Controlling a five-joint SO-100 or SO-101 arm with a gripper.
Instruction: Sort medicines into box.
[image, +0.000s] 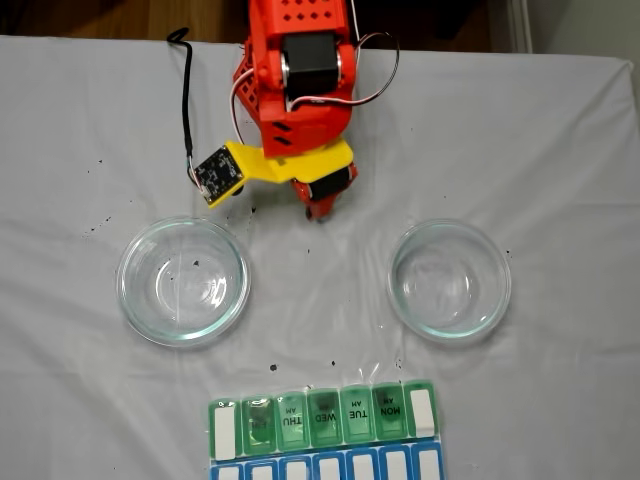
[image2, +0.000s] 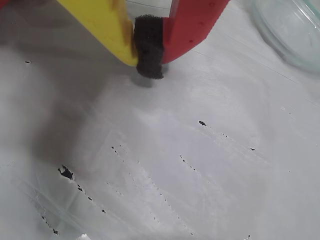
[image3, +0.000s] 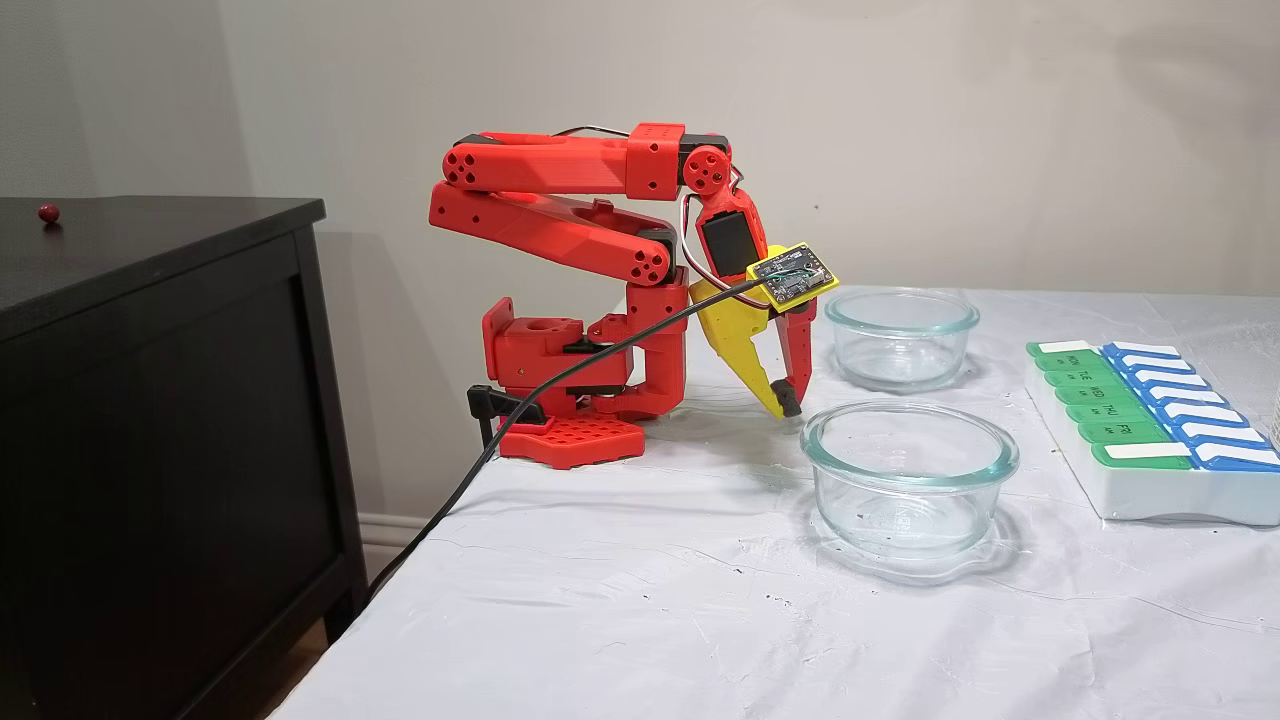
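My gripper (image: 320, 208) hangs just above the white cloth between the two glass dishes, close to the arm's base. Its yellow finger (image2: 107, 25) and red finger (image2: 192, 25) are shut on their black foam pad (image2: 149, 50), with nothing else between them. From the side, the gripper (image3: 788, 402) points down with its tip near the cloth. The box (image: 325, 418) lies at the near table edge, a green row marked MON to THU and a blue row beside it, lids down. Through the lids I cannot tell the contents. One small dark red medicine (image3: 48, 212) lies on the black cabinet.
Two round clear glass dishes (image: 183, 282) (image: 450, 282) flank the gripper and look empty. A black cable (image3: 560, 375) runs from the wrist camera board (image: 217, 172) off the table. The black cabinet (image3: 150, 400) stands beside the table. Small dark specks dot the cloth.
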